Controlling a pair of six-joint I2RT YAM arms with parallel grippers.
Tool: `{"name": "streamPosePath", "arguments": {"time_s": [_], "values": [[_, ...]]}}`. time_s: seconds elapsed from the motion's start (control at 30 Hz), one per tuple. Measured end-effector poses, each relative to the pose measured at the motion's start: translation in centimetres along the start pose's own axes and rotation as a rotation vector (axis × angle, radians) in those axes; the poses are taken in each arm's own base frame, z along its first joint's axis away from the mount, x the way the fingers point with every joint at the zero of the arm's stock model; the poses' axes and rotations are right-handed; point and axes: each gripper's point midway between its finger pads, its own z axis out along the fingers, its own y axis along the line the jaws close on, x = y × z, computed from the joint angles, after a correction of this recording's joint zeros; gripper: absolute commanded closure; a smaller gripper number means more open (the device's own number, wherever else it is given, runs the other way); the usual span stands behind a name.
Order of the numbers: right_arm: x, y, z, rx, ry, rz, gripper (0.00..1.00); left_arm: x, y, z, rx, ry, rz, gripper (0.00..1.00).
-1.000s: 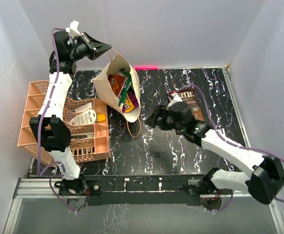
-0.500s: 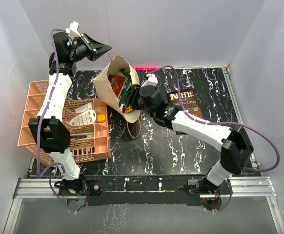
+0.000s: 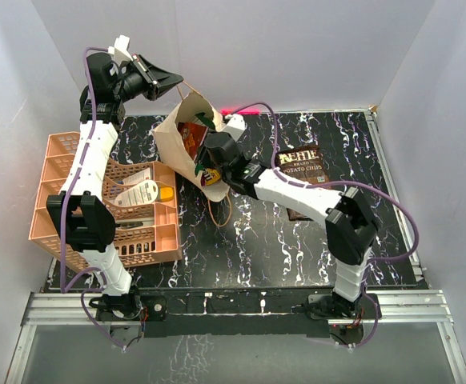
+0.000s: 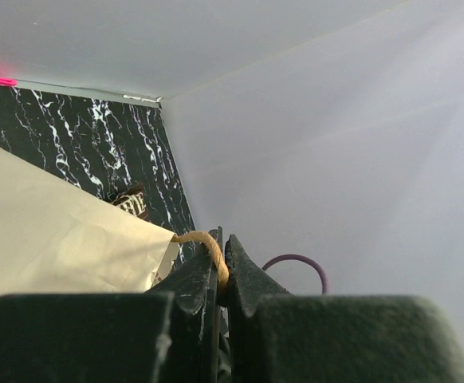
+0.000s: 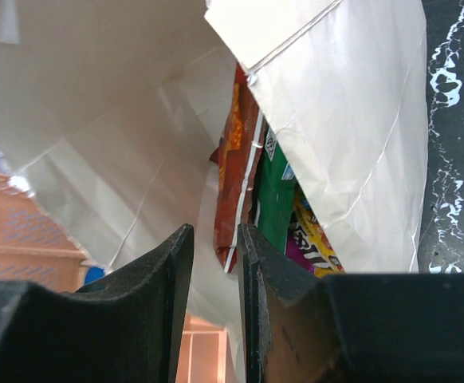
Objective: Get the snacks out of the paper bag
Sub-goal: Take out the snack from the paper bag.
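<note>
Creased tan paper forms the paper bag (image 3: pixel 169 136), which sits with its mouth gaping on the black, white-veined table (image 3: pixel 257 240), just beside an orange mesh basket (image 3: pixel 61 200). We see the left gripper (image 3: pixel 178 81) raised above the bag, its dark fingers (image 4: pixel 196 279) pinched tight on one thin twine handle (image 4: pixel 204 239). The other looped handle (image 3: pixel 221 210) lies slack on the table. Glossy snacks stand on edge inside the bag, pressed flat against each other: a red-orange packet (image 5: pixel 232 175), a green packet (image 5: pixel 276 191) and a yellow and purple packet (image 5: pixel 312 239). We find the right gripper (image 5: pixel 214 235) reaching into the bag's mouth, its two blunt black fingers (image 5: pixel 160 271) only narrowly apart. The crimped lower edge of the red-orange packet lines up with that gap, but we cannot tell whether the fingers actually pinch it. A dark brown packet (image 3: pixel 305 160) with pale lettering lies flat on the table, well apart from the bag and partly under the right arm.
</note>
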Motion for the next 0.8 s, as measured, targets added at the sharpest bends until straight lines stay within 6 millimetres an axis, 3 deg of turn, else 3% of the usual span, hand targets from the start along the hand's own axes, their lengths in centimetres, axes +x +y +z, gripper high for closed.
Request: {"name": "streamPosePath", "arguments": {"time_s": [0.23, 0.47, 0.8], "values": [[1.4, -0.8, 2.4, 0.055, 0.011, -0.019, 0.76, 0.1, -0.1, -0.1, 0.004, 0.006, 0.001, 1.00], [2.1, -1.2, 4.6, 0.084, 0.023, -0.019, 0.76, 0.2, -0.2, -0.1, 0.008, 0.011, 0.001, 1.00], [3.3, -2.3, 6.1, 0.114, 0.053, 0.012, 0.71, 0.4, -0.3, -0.1, 0.012, 0.020, 0.001, 1.00]]}}
